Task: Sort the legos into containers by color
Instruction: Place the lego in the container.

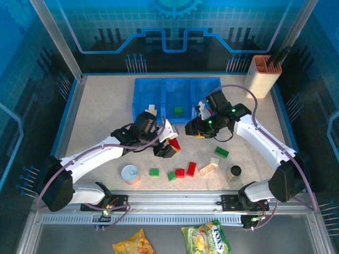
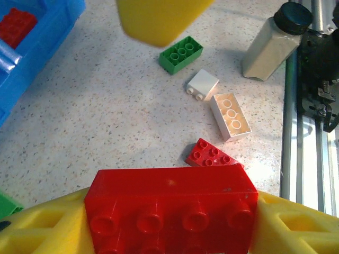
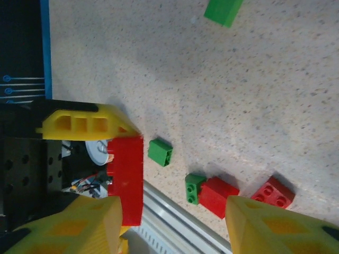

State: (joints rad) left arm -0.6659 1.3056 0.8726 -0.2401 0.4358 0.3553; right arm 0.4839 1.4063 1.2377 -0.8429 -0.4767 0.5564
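Observation:
My left gripper [image 1: 170, 144] is shut on a long red lego [image 2: 169, 209], held well above the table in front of the blue three-part bin [image 1: 159, 81]. My right gripper [image 3: 177, 211] stands open with nothing between its fingers, hovering close beside the left one [image 1: 197, 128] at the bin's front edge. Loose legos lie near the front: green ones [image 1: 153, 172] [image 1: 171, 175] [image 1: 222, 152], red ones [image 1: 180, 172] [image 1: 191, 169], a cream oblong one [image 2: 230, 116] and a small white one [image 2: 203, 84]. A green lego [image 1: 178, 110] lies in the middle compartment, a red one [image 2: 16, 24] in another.
A round white-orange tin [image 1: 130, 173] sits front left of the loose legos. A black-capped bottle [image 1: 234, 173] stands front right. The tall beige holder [image 1: 265, 74] is at the back right corner. A metal rail [image 1: 175, 201] runs along the near edge.

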